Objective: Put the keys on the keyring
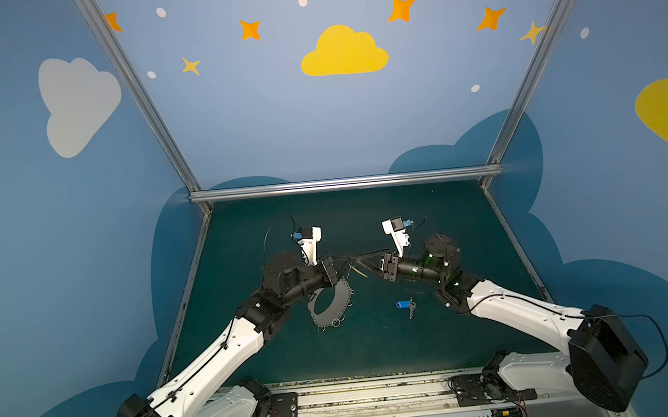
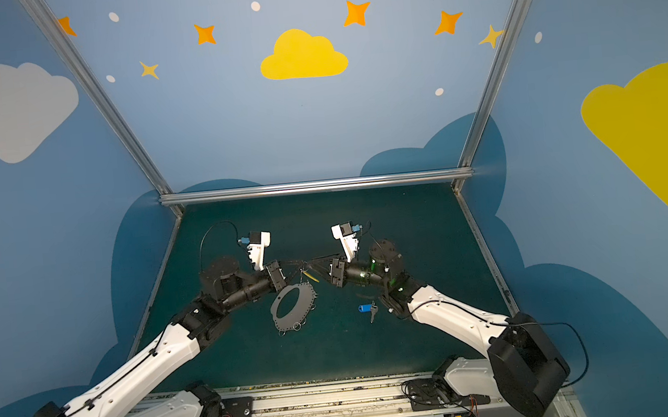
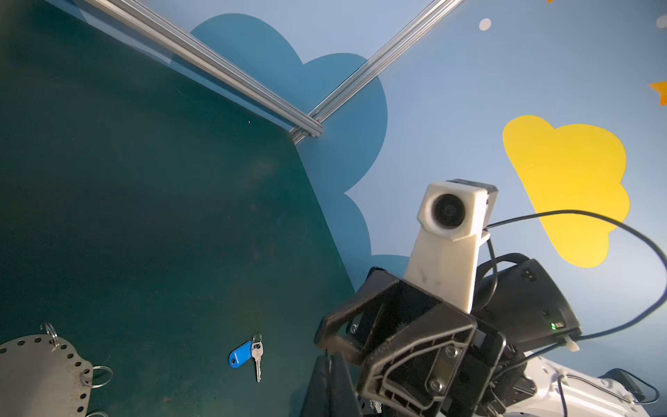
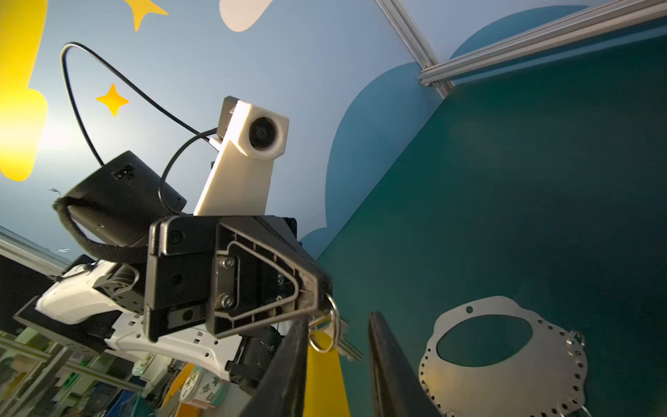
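Left gripper [image 1: 347, 258] is clamped on the yellow key's [image 1: 358, 272] ring, up above mid-table [image 1: 408, 219], tag dangling. Right gripper [image 1: 360, 259] sits tip to tip with it, fingers apart, gripping nothing. Keyring [image 4: 505, 386] lies flat just near-left of them; blue key [image 1: 405, 305] lies near-right.

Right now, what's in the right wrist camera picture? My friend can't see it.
The left gripper pinches the wire ring of the yellow-tagged key, which dangles between the right gripper's open fingers. The grey keyring plate lies on the green table.
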You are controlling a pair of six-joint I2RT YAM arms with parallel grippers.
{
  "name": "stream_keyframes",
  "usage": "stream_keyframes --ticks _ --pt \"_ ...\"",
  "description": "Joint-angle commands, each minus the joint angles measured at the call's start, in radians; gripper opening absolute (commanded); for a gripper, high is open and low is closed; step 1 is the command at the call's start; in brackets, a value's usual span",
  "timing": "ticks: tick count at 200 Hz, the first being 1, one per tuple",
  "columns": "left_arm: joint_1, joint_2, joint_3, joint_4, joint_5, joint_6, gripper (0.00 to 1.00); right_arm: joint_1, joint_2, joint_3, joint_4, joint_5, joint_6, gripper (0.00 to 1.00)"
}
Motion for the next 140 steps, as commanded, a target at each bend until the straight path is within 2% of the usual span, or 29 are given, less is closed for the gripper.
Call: stream_keyframes --ticks 1,14,41,60,87,100,115,140 --pt "0.000 -0.028 -0.007 0.041 -0.009 -0.001 0.04 -0.005 0.010 0.009 0.105 -0.053 0.045 0.31" --pt "0.000 -0.031 -0.009 0.046 -0.018 -0.004 0.04 -0.007 0.024 0.013 0.128 -0.073 0.058 0.28" --pt "0.000 -0.036 -0.015 0.057 -0.026 -0.008 0.04 -0.010 0.048 0.023 0.151 -0.101 0.075 0.10" --pt "-0.001 -0.037 -0.017 0.058 -0.027 -0.011 0.04 -0.013 0.049 0.027 0.145 -0.101 0.070 0.01" --pt "-0.001 -0.050 -0.012 0.015 -0.052 -0.013 0.10 -0.027 0.025 0.044 0.040 -0.081 0.019 0.00" --pt "-0.001 -0.061 -0.010 -0.020 -0.068 -0.002 0.21 -0.030 0.003 0.056 -0.030 -0.072 -0.035 0.00" --pt "0.000 -0.076 0.008 -0.104 -0.096 0.021 0.43 -0.030 -0.031 0.109 -0.216 -0.054 -0.160 0.00" --pt "0.021 -0.077 0.061 -0.259 -0.120 0.076 0.45 -0.030 -0.077 0.213 -0.573 0.026 -0.438 0.00"
